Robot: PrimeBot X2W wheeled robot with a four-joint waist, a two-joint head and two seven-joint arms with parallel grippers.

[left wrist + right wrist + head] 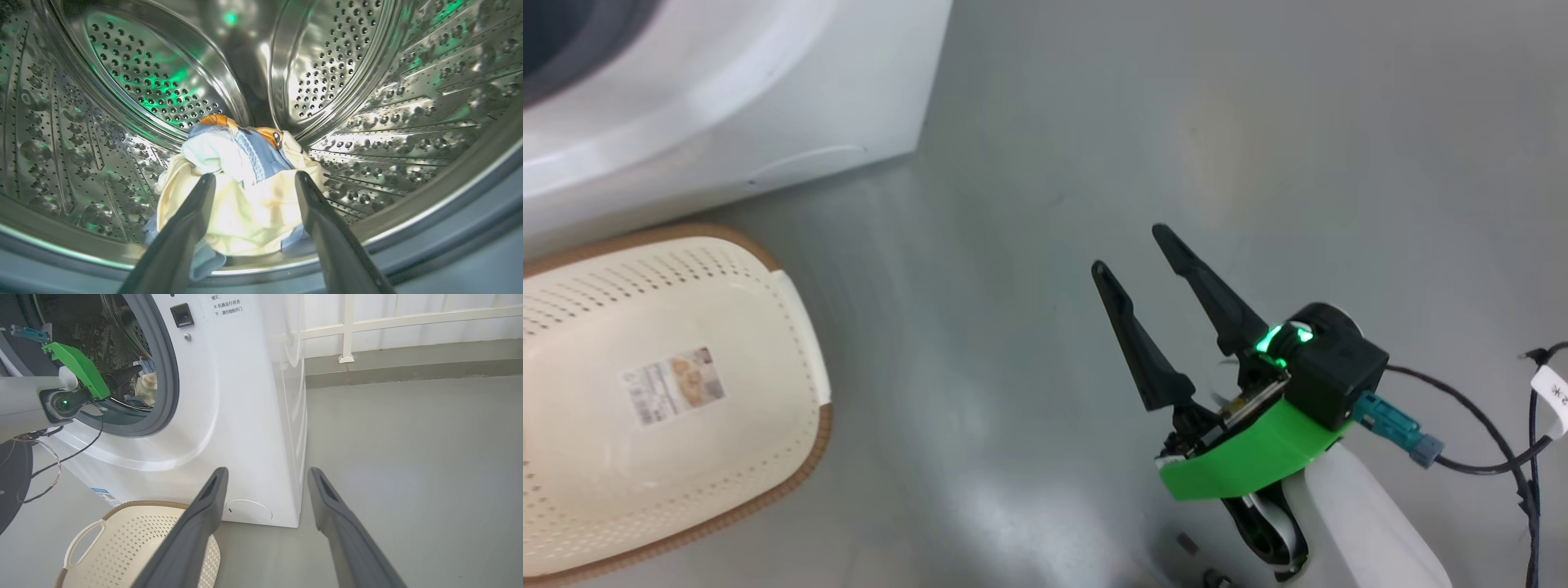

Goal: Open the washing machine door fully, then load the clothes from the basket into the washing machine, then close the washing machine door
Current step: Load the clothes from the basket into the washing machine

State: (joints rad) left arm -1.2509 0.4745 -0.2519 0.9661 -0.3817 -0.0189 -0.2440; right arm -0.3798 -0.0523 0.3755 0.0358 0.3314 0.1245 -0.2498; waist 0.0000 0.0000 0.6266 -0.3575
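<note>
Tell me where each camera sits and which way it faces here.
Head view: on the head, facing down at the floor, basket and washing machine corner; open right end effector shows.
Left wrist view: at the drum mouth, facing in at the clothes; open left end effector shows.
Right wrist view: low, facing the machine's front; its own fingers and the left arm show.
Shared: head and right wrist views both show the basket.

Beyond the dark grey fingers point(179, 237), the clothes point(249, 204) are showing cream, light blue and orange prints. The drum point(367, 102) is gleaming silver, dotted with holes and catching green glints. The basket point(572, 310) is showing perforated cream with a brown rim, and the washing machine point(245, 396) is showing white.
</note>
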